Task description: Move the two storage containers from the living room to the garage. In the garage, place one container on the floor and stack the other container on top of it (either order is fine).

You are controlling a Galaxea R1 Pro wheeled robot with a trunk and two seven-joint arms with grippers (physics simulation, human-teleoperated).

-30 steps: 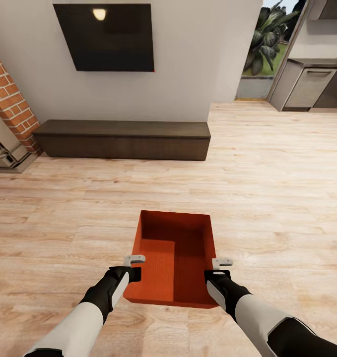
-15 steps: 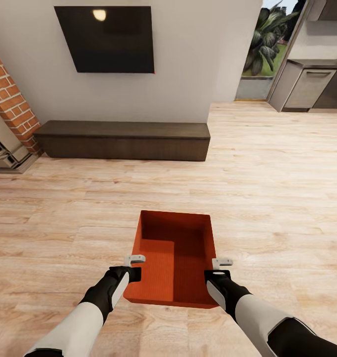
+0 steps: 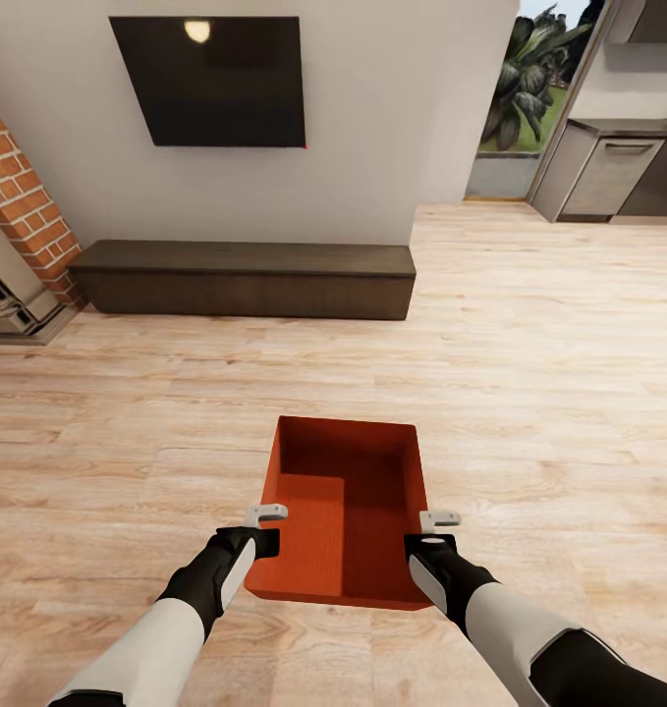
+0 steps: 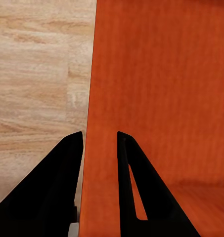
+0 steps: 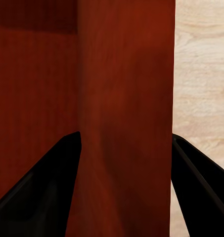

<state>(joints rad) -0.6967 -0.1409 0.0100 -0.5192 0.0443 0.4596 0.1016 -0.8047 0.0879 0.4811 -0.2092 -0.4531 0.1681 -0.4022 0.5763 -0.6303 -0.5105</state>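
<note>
light wood plank floor (image 3: 529,393), living room, dark low cabinet (image 3: 245,278) ahead. orange storage container (image 3: 343,511) held above floor, long axis pointing away toward cabinet; left gripper (image 3: 264,525) and right gripper (image 3: 433,530) each clamp a side wall.

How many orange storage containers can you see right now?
1. The storage container is held between the left gripper and the right gripper, above the wood floor in front of the robot. The second may be out of view.

Matt orange-red container (image 3: 345,511), pale wood-plank floor (image 3: 529,393), dark wooden cabinet (image 3: 243,278)
</note>
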